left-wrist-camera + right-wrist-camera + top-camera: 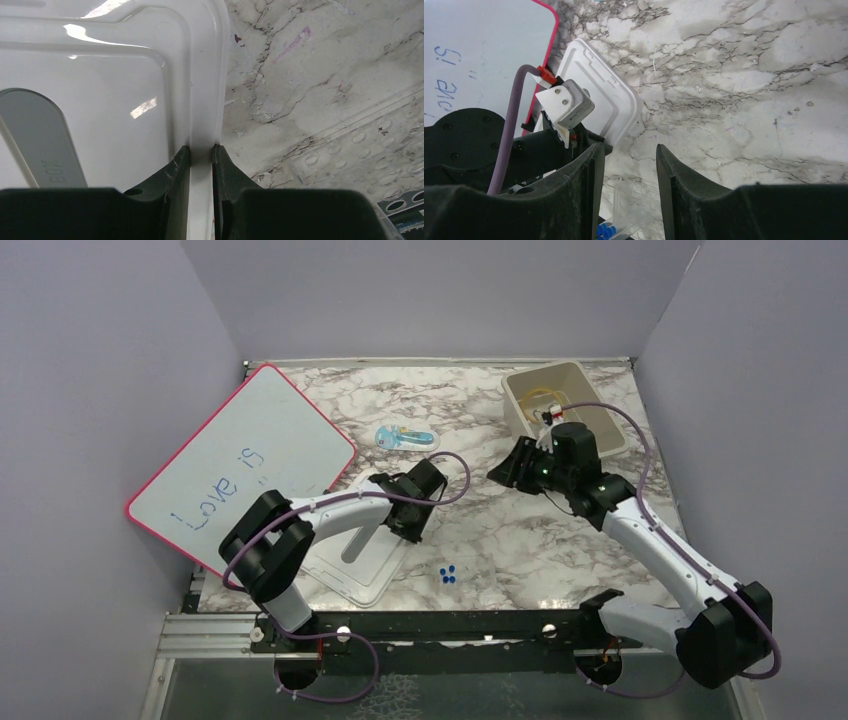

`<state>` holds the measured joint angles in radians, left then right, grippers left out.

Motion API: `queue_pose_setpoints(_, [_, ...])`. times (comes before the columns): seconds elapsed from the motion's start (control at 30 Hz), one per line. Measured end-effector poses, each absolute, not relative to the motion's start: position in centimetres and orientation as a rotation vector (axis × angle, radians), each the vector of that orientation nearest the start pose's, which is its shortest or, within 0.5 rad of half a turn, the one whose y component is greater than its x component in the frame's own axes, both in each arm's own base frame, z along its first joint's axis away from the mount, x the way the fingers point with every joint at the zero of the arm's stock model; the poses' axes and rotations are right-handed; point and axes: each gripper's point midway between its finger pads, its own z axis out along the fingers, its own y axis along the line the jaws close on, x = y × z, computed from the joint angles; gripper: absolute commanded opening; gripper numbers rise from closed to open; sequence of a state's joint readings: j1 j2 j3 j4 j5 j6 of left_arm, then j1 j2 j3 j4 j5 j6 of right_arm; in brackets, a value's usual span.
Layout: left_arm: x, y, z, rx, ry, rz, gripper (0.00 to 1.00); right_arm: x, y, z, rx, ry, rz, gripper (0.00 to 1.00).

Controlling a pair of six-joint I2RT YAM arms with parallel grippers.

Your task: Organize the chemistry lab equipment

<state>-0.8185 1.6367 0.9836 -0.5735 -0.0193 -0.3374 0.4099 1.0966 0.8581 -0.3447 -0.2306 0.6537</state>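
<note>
Grey-veined white marble-pattern table [480, 530] is seen carrying all items.

Large white whiteboard with a pink frame [250, 455] is laid at an angle over the table's left side; blue handwriting "Love is" can be read on it.

Beige rectangular plastic bin [518, 412] is placed at the far right of the table. A loop of amber rubber tubing [540, 395] is seen inside it; other contents are hidden by the right arm.

Flat white plastic lid with rounded corners [370, 570] is lying at the near left, just beside the whiteboard's lower edge. In the left wrist view its raised rim is seen running straight between the fingers.

Left gripper [201, 160]: both fingers [180, 167] are pressed against the rim of the white plastic lid from either side, so the lid edge is clamped.

Right gripper [630, 170]: held over bare table in front of the bin, pointing toward the left arm. The fingers [589, 180] are parted, and only marble and the blue-capped clear pieces on the table are seen in the gap; nothing is grasped.

Pale blue flat item [405, 437] is lying at the far centre of the table, between whiteboard and bin; its kind cannot be told.

Small blue-capped clear pieces [447, 574] are lying near the front edge, just right of the lid and well apart from the bin
</note>
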Motion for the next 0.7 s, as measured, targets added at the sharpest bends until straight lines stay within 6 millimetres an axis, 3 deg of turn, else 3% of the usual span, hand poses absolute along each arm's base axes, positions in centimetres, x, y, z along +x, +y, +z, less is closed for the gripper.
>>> queue_pose_setpoints(0.1, [20.9, -23.7, 2.8, 0.668, 2.746, -0.233, 0.0, 27.7, 20.3, 17.9, 0.112, 2.275, 0.846, 0.52])
queue_pose_setpoints(0.23, [21.2, -23.6, 3.1, 0.66, 2.732, -0.219, 0.0, 26.9, 20.9, 14.9, 0.115, 2.332, 0.841, 0.55])
queue_pose_setpoints(0.4, [21.8, -23.9, 5.1, 0.636, 2.667, -0.257, 0.0, 26.1, 21.4, 11.7, 0.124, 2.392, 0.846, 0.58])
queue_pose_setpoints(0.57, [22.4, -24.6, 7.2, 0.608, 2.594, -0.316, 0.0, 25.8, 23.2, 10.5, 0.111, 2.402, 0.914, 0.66])
queue_pose_setpoints(0.7, [22.5, -24.8, 7.4, 0.597, 2.584, -0.329, 0.0, 25.9, 25.0, 10.2, 0.107, 2.397, 0.978, 0.7])
